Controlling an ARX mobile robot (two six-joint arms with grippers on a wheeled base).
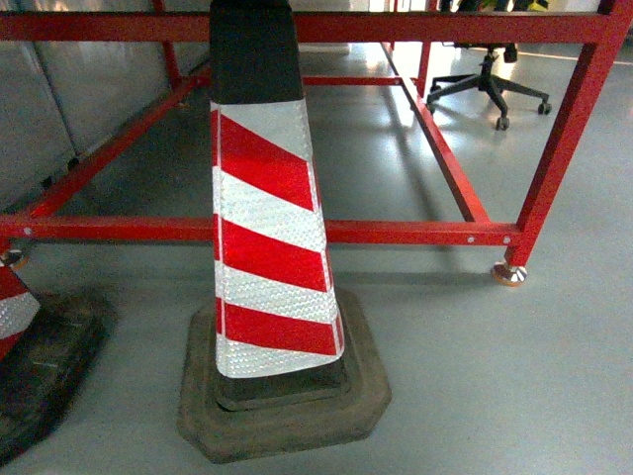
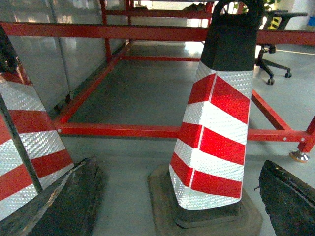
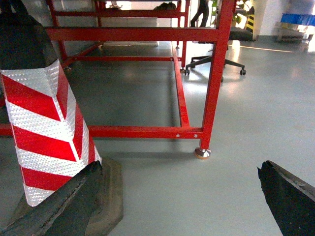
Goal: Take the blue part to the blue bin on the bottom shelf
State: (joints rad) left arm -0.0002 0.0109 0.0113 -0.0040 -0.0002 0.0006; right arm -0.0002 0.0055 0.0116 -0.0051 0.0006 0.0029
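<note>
The blue part cannot be made out in any view, so where the part lies, which way it points and how its long axis runs cannot be told.

The landmark is the traffic cone [image 1: 265,228], upright on a dark rubber base [image 1: 287,411], banded in slanting red and white reflective stripes under a black top. It stands on the grey floor [image 1: 495,376], just in front of the low rail of a red steel frame [image 1: 415,232]. A second cone [image 1: 15,307] of the same kind stands to its left, cut by the edge of the head view. Beyond the cone and to its right, past the frame, is the star base of an office chair [image 1: 490,87]. The frame's near right post ends in a round foot [image 1: 509,274] to the cone's right.

No brand, label or readable writing shows on anything.

The left gripper [image 2: 177,206] shows two dark fingers [image 2: 64,206] set wide apart, one on each side of the cone's base, gripping nothing. The right gripper [image 3: 177,206] likewise has its fingers [image 3: 290,199] spread, with bare floor between them and the cone to their left.
</note>
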